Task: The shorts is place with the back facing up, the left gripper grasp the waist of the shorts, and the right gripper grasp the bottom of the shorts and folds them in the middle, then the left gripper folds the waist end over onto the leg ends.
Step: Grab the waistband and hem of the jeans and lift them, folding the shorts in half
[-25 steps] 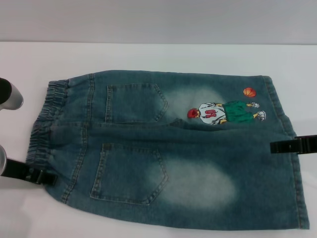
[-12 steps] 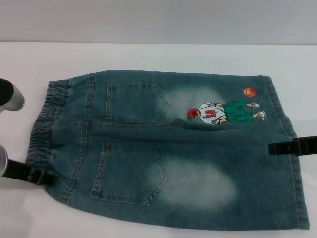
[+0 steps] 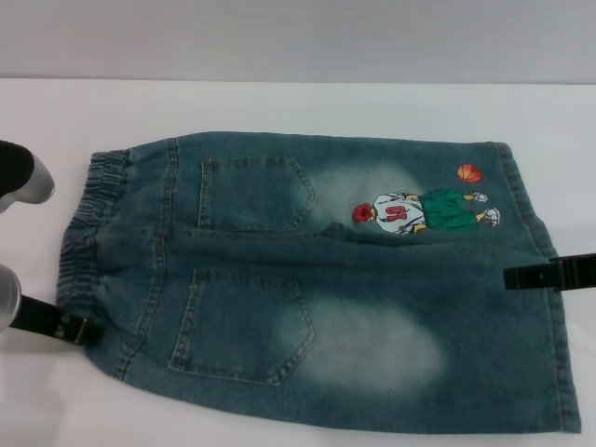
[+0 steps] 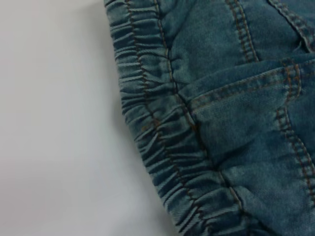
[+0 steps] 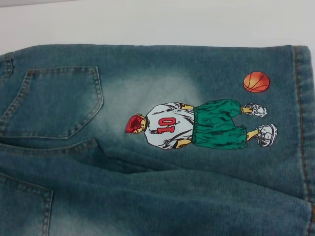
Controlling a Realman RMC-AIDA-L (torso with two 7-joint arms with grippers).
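The left gripper [image 3: 70,328] is at the left side of the white table [image 3: 279,102], low down, right at the near corner of the waist of the shorts [image 3: 88,237]. I cannot tell if its black tips are spread or pinching the cloth. The wrist camera on that arm looks down on the crinkly stretchy band [image 4: 157,142] with bare table beside it. Next come the shorts [image 3: 317,279], lying flat in the middle of the table with the back side up. The waist is on the left and the legs point to the right. Two pockets [image 3: 251,191] show, one farther away and one nearer. On the far leg there is a little picture of a basketball player [image 3: 424,211] with an orange ball [image 3: 469,172] just beside his feet. At the right is the bottom of the shorts [image 3: 549,307], a straight flat edge. The right gripper [image 3: 521,277] reaches in from the right and lies over that edge. I cannot tell if it is spread or pressed together.
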